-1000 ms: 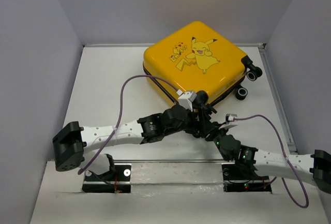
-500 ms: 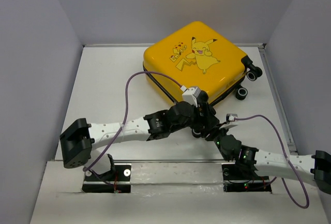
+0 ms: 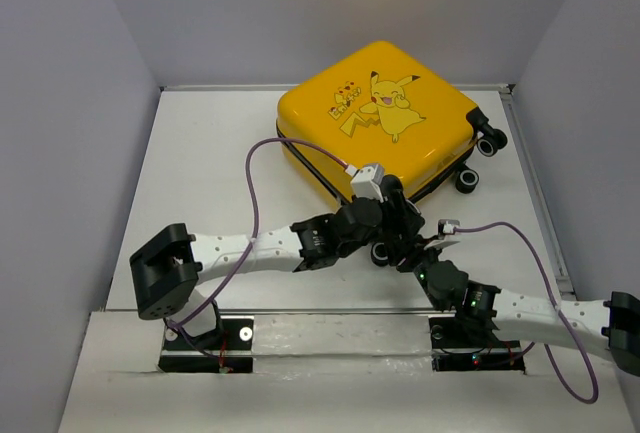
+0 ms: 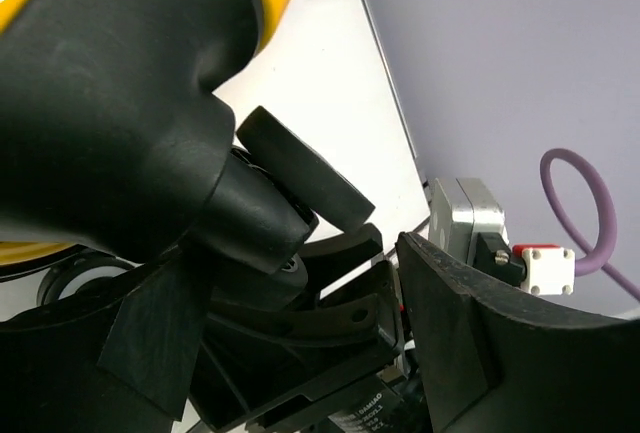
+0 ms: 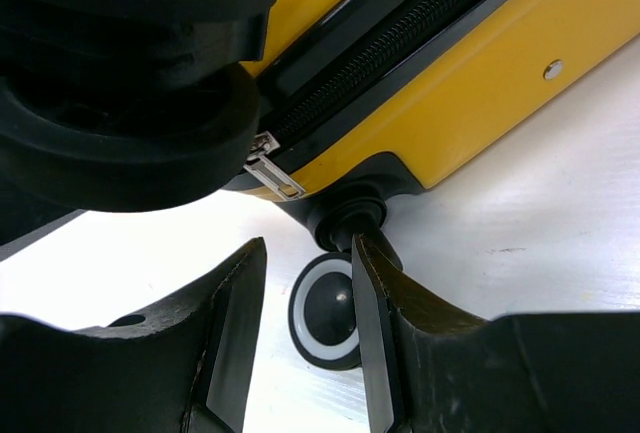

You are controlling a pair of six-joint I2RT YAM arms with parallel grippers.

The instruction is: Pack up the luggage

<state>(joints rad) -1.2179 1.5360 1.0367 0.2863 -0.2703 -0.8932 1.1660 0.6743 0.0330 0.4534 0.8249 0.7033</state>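
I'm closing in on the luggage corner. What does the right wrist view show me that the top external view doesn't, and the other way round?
Only the right wrist view: the silver zipper pull on the black zipper, and a caster wheel between the spread fingers of the right gripper.
Only the top external view: the Pikachu print, two wheels on the right side, and the left arm and right arm meeting at the near corner.
Both: the closed yellow luggage.
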